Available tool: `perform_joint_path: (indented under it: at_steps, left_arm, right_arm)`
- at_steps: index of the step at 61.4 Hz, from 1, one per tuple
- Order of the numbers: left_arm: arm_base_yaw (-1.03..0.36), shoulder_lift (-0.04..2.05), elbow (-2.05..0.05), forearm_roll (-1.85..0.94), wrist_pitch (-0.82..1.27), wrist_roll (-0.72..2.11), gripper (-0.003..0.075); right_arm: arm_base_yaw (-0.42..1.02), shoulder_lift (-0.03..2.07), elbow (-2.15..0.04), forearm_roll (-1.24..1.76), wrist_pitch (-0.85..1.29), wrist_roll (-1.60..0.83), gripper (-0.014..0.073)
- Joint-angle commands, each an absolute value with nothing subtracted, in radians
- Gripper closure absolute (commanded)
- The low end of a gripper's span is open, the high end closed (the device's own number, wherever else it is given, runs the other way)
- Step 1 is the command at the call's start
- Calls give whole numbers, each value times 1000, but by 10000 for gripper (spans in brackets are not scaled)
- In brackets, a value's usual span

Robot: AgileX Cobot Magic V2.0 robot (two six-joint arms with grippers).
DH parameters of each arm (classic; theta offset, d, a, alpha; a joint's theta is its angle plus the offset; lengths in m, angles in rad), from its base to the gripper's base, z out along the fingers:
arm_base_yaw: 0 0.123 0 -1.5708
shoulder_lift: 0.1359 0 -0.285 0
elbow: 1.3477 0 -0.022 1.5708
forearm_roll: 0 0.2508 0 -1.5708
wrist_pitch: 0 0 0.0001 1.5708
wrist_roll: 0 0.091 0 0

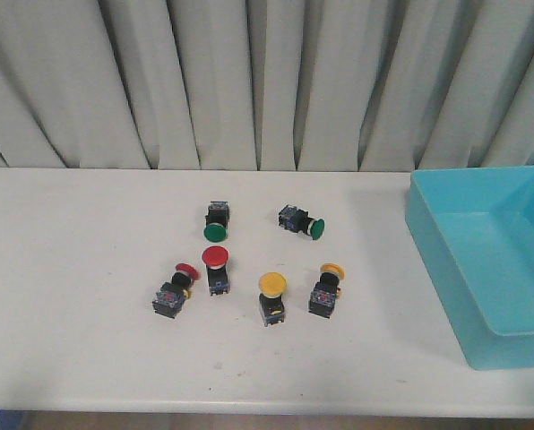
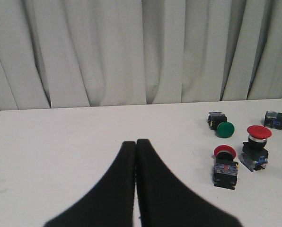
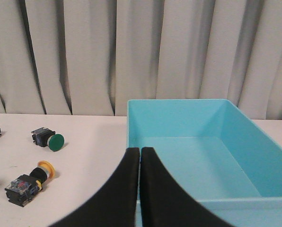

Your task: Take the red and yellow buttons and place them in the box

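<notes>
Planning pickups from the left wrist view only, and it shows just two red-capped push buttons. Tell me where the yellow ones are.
Observer: Two yellow-capped push buttons with black bodies sit to the robot's right of the red-capped buttons.
Operator: Report the drop-off spot next.
Observer: The shallow turquoise plastic box stands farther right again, and it is empty.
Operator: Give the right arm's tool state.
Observer: The right tool is shut and holds nothing.

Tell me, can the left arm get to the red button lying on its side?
Probably yes: the left end effector is shut and empty, and only bare table lies between it and that red button.
</notes>
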State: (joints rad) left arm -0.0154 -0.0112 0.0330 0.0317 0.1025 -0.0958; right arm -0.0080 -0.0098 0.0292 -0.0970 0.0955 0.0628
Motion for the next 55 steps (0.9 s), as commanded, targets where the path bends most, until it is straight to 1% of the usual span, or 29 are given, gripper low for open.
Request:
perform_joint_path:
  at_steps: [1,47,55]
  left_arm:
    - [-20,-25,75,28,25,-105,726]
    - [-20,-25,75,30,24,-99,726]
    - [-20,-25,75,80,-33,-58,726]
  right_arm:
    - [-7,-20,36,-103,22,57,596]
    - [-7,-20,36,-103,22,57,596]
    - [-7,-20,36,-106,18,55,596]
